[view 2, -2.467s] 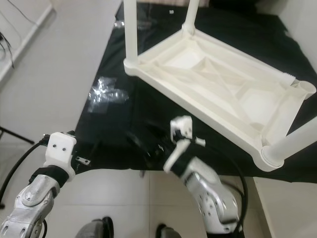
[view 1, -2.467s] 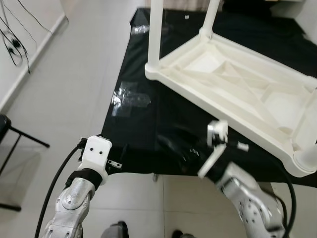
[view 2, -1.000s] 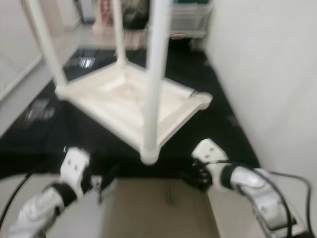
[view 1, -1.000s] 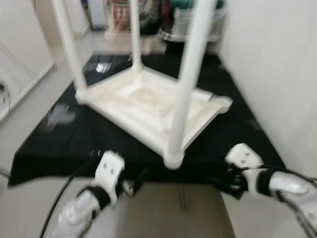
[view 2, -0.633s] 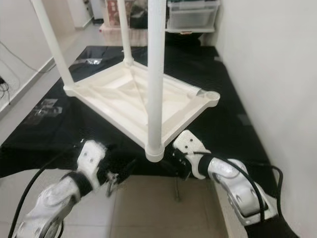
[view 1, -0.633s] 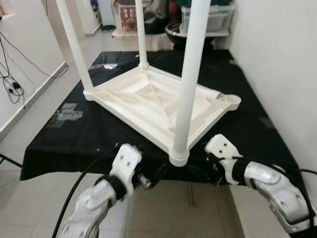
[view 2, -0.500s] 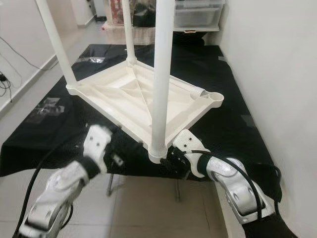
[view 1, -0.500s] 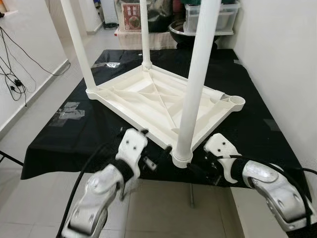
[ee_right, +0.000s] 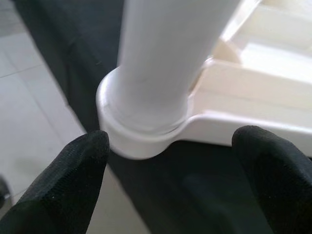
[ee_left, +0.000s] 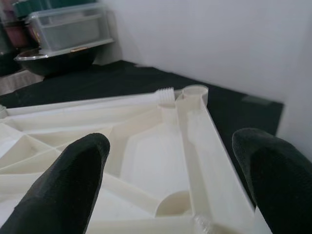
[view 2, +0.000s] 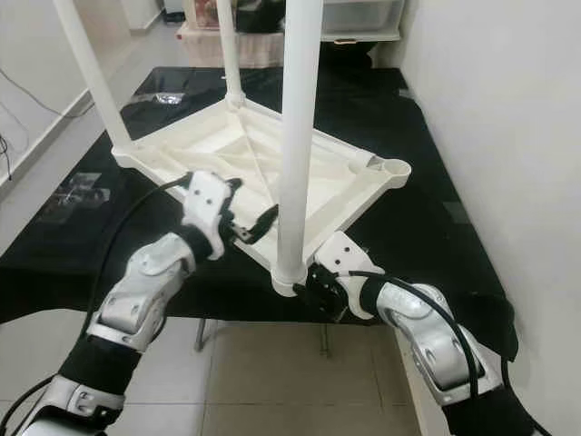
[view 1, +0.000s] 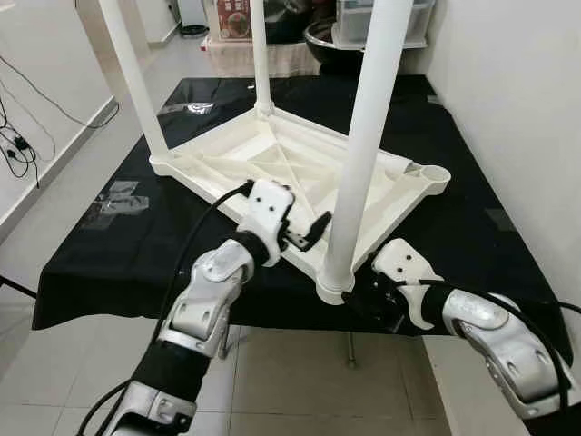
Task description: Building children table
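Note:
A white plastic children's table (view 1: 272, 163) lies upside down on a black cloth (view 1: 109, 245). Three legs stand up from it: the near leg (view 1: 363, 136), the left leg (view 1: 132, 77) and the far leg (view 1: 259, 54). The right corner socket (view 1: 436, 173) holds no leg. My left gripper (view 1: 313, 229) hovers open over the frame just left of the near leg; its wrist view looks along the frame to that empty socket (ee_left: 195, 90). My right gripper (view 1: 363, 304) is open at the cloth's front edge, its fingers either side of the near leg's base collar (ee_right: 141, 131) without touching it.
A white wall (view 1: 508, 91) runs close along the right. Storage boxes and a dark bowl (view 1: 327, 36) stand past the far end. Crumpled clear plastic (view 1: 118, 195) lies on the cloth at left. Cables (view 1: 18, 136) trail on the tiled floor at far left.
My left arm has risen from just above the cloth's front edge to over the table frame, beside the near leg. The right gripper has stayed at the leg's base.

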### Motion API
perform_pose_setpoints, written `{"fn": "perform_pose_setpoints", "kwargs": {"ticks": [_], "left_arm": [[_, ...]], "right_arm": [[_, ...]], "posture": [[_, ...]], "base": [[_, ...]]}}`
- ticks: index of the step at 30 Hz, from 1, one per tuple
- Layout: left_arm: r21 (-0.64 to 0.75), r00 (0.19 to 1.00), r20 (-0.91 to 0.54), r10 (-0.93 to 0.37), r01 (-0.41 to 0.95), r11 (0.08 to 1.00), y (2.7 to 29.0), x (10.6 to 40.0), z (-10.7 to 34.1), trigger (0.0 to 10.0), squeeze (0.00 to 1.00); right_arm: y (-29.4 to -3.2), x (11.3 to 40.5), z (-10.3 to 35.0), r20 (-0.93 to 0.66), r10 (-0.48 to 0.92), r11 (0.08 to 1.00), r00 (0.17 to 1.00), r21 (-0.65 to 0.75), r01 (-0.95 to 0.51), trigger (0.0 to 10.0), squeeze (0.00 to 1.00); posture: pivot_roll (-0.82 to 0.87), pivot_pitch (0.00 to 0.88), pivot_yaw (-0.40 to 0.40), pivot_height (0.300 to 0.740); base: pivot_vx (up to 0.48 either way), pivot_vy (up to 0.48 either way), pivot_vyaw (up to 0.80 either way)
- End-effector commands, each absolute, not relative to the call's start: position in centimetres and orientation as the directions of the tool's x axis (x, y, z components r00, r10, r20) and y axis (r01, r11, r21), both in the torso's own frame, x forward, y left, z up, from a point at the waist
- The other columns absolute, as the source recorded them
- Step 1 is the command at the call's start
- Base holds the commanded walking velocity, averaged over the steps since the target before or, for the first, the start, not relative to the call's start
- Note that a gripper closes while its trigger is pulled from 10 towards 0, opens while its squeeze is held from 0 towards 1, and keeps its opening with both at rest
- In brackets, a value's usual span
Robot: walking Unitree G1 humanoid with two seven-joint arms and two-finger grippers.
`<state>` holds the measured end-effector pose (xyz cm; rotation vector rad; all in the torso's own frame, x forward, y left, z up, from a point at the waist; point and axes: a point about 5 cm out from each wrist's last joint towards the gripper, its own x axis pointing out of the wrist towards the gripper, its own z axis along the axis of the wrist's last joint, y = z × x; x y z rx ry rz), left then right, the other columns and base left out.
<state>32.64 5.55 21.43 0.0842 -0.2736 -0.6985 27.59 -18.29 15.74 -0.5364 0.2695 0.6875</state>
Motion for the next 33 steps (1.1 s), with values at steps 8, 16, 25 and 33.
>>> {"fn": "perform_pose_setpoints", "kwargs": {"ticks": [8, 16, 25, 33], "left_arm": [[0.178, 0.632, 0.154, -0.760, 0.739, 0.650, 8.8, 29.6, 20.7, 10.0, 0.00], [0.206, 0.628, 0.105, -0.771, 0.745, 0.635, 10.8, 27.9, 20.5, 10.0, 0.00], [0.226, 0.587, 0.197, -0.785, 0.752, 0.619, 7.5, 29.8, 22.6, 10.0, 0.00], [0.196, 0.481, 0.211, -0.851, 0.832, 0.519, 3.1, 31.0, 23.5, 10.0, 0.00]], "right_arm": [[-18.5, 26.9, 15.1, -0.449, 0.536, 0.624, 0.715, -0.359, -0.694, 10.0, 0.00], [-18.3, 27.3, 15.0, -0.448, 0.535, 0.627, 0.717, -0.359, -0.692, 10.0, 0.00], [-18.7, 28.0, 15.5, -0.418, 0.484, 0.670, 0.769, -0.388, -0.633, 10.0, 0.00], [-19.2, 27.7, 15.7, -0.416, 0.467, 0.682, 0.780, -0.392, -0.617, 10.0, 0.00]], "posture": [[0.03, 0.151, 0.011, 0.740], [0.06, 0.154, 0.002, 0.740], [0.03, 0.150, 0.003, 0.740], [0.01, 0.156, 0.016, 0.740]], "base": [[0.000, 0.000, 0.00], [0.000, 0.000, 0.00], [0.000, 0.000, 0.00], [0.000, 0.000, 0.00]]}}
